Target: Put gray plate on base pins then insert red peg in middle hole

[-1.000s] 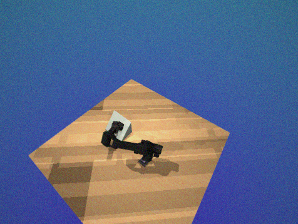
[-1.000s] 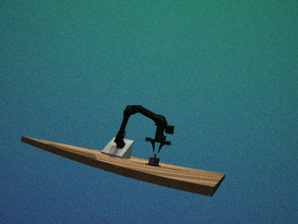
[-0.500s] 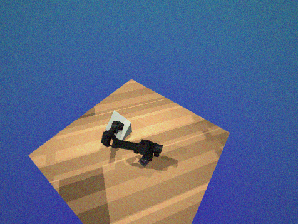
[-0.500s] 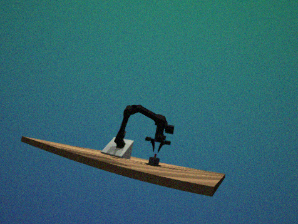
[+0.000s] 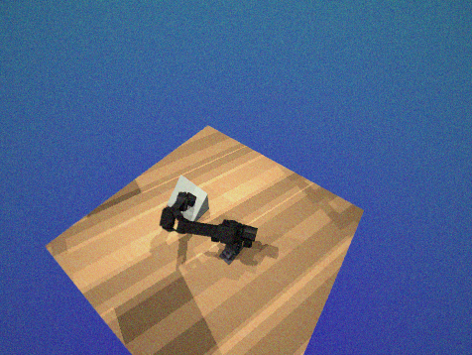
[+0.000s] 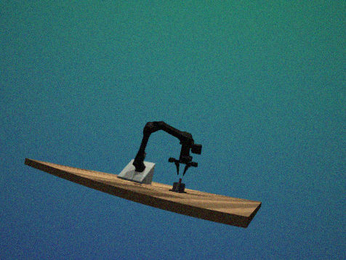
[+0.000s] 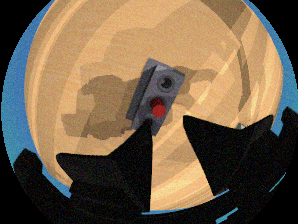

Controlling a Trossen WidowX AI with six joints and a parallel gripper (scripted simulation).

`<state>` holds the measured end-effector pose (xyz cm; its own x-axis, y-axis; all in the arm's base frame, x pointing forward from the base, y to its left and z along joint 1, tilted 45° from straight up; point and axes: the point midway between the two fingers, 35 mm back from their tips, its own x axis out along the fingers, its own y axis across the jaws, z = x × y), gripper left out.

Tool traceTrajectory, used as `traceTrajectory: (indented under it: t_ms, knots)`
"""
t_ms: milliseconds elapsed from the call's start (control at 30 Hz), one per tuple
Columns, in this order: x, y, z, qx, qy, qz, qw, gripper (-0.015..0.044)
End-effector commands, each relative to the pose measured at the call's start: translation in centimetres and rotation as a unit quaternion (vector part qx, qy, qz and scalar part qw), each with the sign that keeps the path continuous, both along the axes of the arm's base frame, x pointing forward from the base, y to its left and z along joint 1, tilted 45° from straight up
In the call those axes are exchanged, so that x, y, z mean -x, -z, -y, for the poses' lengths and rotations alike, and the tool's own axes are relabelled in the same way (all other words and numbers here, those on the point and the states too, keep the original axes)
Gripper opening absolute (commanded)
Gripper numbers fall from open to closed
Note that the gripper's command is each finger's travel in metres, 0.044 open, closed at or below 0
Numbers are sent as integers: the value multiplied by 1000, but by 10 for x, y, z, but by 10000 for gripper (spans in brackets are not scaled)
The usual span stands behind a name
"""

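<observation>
The gray plate (image 7: 167,97) lies on the base (image 7: 144,90) and looks flat. One pin shows in the plate's far hole in the wrist view; the near end is partly hidden by a finger. Plate and base appear as one small dark block in the exterior view. The red peg (image 6: 180,180) (image 7: 158,110) stands in the plate's middle hole, with its upper part sticking up; its depth in the hole is hidden. My gripper (image 6: 181,174) (image 7: 166,122) is open and empty, just above the peg, with its fingertips apart and clear of it.
The wooden table (image 5: 278,198) (image 6: 225,203) carries everything. The arm's pale wedge-shaped mount (image 5: 198,195) (image 6: 148,174) stands a short way from the block. Arm shadows fall across the wood around the base.
</observation>
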<state>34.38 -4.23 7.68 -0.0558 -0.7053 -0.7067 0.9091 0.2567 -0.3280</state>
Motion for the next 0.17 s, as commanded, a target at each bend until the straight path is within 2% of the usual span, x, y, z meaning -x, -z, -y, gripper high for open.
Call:
traceTrajectory:
  t_ms: [0,133]
  knots:
    - [0,-3,-3,-1,0,3,1000,150]
    - [1,-4,-4,-1,0,3,1000,150]
